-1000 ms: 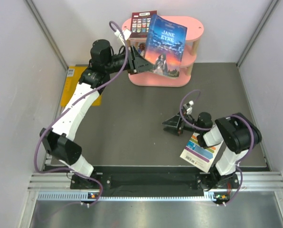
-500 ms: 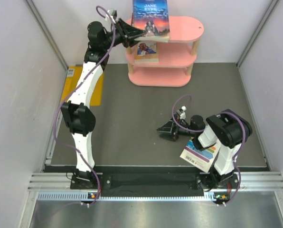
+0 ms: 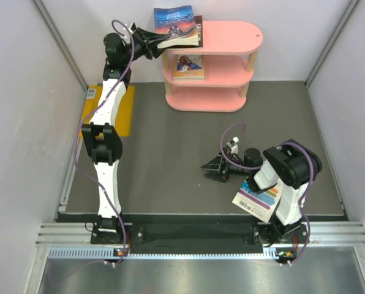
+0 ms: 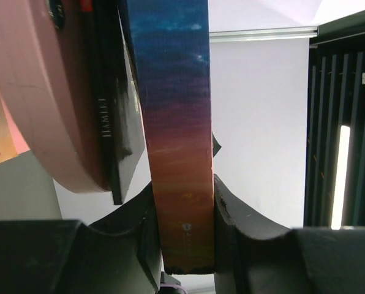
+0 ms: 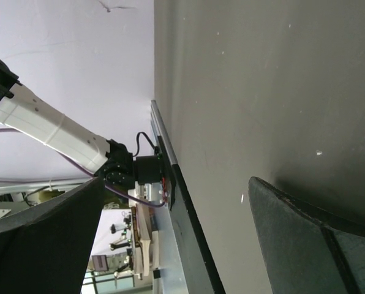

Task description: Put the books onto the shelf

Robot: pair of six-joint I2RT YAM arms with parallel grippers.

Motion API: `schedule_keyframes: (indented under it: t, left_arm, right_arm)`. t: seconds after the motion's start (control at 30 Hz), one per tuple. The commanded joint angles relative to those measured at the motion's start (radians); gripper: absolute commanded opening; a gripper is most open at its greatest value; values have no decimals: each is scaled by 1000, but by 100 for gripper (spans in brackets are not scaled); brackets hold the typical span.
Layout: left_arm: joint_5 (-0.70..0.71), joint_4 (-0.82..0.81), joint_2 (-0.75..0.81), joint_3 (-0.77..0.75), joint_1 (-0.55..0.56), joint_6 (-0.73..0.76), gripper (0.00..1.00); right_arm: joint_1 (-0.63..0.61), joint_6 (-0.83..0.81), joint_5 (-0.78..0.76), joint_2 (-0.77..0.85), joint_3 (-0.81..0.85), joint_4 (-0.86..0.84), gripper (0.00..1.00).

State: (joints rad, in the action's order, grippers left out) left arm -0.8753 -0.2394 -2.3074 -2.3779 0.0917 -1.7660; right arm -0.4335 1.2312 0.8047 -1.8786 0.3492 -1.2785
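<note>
Blue sunset-cover paperback (image 3: 175,23) is pinched by one edge between the fingers of the left gripper (image 3: 150,41). It's up at the left end of the small pink three-tier shelf (image 3: 231,38) with the light wooden posts. The book is over the top board, right above a dark red-edged paperback (image 3: 199,29) lying there. Honestly can't tell if it's resting on that one or just clear of it. An orange cartoon-cover paperback (image 3: 189,66) lies on the middle tier. The right gripper (image 3: 212,170) sits low over the dark grey table (image 3: 158,153), fingers spread wide, nothing between them. The white colour-striped paperback (image 3: 259,199) lies flat near the right arm's base, partly under the arm.
</note>
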Motion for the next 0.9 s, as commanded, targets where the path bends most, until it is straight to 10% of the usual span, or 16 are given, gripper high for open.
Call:
schedule_keyframes:
  t: [0.0,0.67,0.87]
  left_arm:
    - [-28,-186,49,-132,-6,-21,0]
    - [-47,-152,45,-136,8,42,3]
    - [-27,-209,54,-138,8,40,34]
  right_arm:
    - [-21,-13,-9,-14,27,-420,100]
    - [-36,-2,-10,-30,39,-420,100]
    - [-36,-2,-12,-31,39,-423,100]
